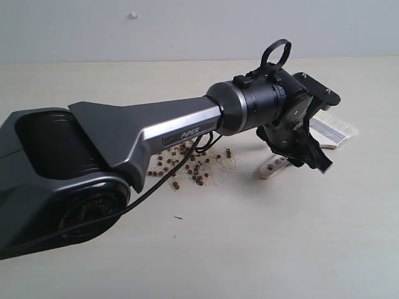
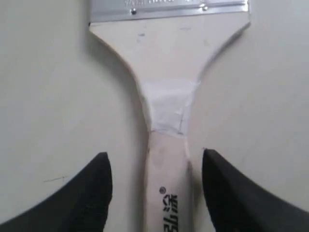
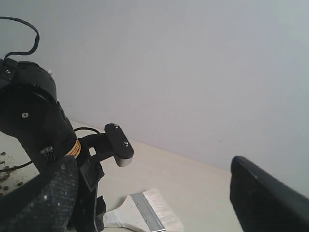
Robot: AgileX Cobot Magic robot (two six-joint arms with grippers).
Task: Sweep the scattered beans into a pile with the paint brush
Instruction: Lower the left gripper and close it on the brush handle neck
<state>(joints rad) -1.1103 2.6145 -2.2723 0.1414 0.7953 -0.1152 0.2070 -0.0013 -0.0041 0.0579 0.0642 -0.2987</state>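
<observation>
The paint brush (image 1: 270, 169) lies flat on the table to the right of the beans (image 1: 187, 165), its silver band and cream bristles (image 1: 336, 131) pointing right. My left gripper (image 1: 303, 156) is down over its handle. In the left wrist view the pale handle (image 2: 166, 193) runs between the two black fingers (image 2: 96, 193), with a gap on each side, so the left gripper (image 2: 155, 153) is open. The right gripper (image 3: 152, 166) is open and empty, held above the table and looking at the brush (image 3: 145, 215); the exterior view does not show it.
The left arm's long grey body (image 1: 124, 143) stretches across the table and covers part of the bean patch. A lone dark speck (image 1: 177, 217) lies nearer the front. A pale wall (image 1: 187, 25) bounds the table at the back.
</observation>
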